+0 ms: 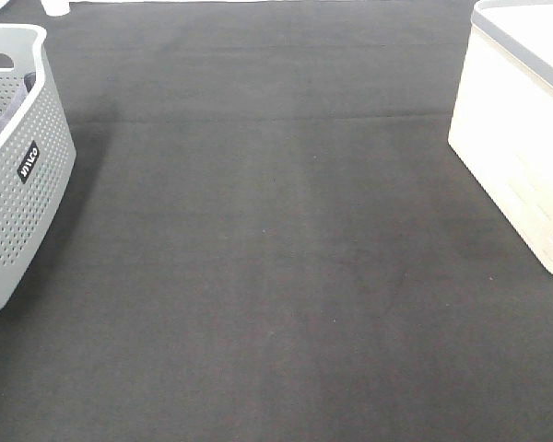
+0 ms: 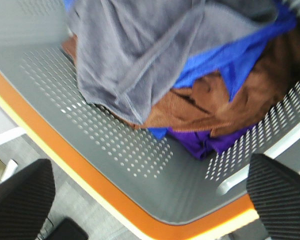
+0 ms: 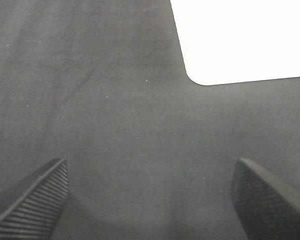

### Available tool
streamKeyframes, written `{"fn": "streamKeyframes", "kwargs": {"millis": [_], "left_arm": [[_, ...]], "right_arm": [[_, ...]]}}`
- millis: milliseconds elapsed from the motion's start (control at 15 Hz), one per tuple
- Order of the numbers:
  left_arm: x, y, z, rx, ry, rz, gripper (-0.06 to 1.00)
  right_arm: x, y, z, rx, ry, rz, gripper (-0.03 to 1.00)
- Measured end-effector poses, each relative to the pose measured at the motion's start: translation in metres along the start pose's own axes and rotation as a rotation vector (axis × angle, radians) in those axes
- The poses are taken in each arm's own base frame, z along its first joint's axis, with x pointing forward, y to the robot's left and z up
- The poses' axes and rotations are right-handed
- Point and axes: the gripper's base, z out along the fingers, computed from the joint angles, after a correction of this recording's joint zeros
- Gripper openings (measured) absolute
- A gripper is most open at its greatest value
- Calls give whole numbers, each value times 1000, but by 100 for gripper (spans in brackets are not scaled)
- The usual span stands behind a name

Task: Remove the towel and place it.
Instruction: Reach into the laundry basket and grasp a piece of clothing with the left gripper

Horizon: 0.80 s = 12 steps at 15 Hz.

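Observation:
The grey-lavender towel [image 2: 140, 55] lies crumpled on top of a pile of cloths inside the grey perforated basket [image 2: 115, 150]. In the exterior high view the basket [image 1: 18, 175] stands at the left edge, with a bit of grey cloth [image 1: 0, 124] showing over its rim. My left gripper [image 2: 150, 200] is open and empty, above the basket's rim, short of the towel. My right gripper [image 3: 150, 200] is open and empty above the black mat. Neither arm shows in the exterior high view.
Under the towel lie blue [image 2: 230, 55], brown [image 2: 215, 105] and purple [image 2: 200, 142] cloths. A white lidded bin [image 1: 525, 129] stands at the right edge; its corner shows in the right wrist view [image 3: 240, 40]. A black mat [image 1: 276, 276] covers the table.

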Motion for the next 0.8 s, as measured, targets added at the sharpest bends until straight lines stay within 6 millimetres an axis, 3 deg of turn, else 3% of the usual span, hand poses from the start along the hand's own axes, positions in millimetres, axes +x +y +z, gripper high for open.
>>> {"fn": "streamKeyframes", "kwargs": {"millis": [200, 400, 600, 800], "left_arm": [[4, 19, 48, -1, 107, 53, 97], [-9, 34, 96, -79, 112, 141, 97], [-24, 35, 140, -81, 73, 175, 96], [-28, 30, 166, -38, 84, 209, 91]], "right_arm": [[0, 0, 0, 0, 0, 0, 84], [0, 0, 0, 0, 0, 0, 84], [0, 0, 0, 0, 0, 0, 84], [0, 0, 0, 0, 0, 0, 84]]}}
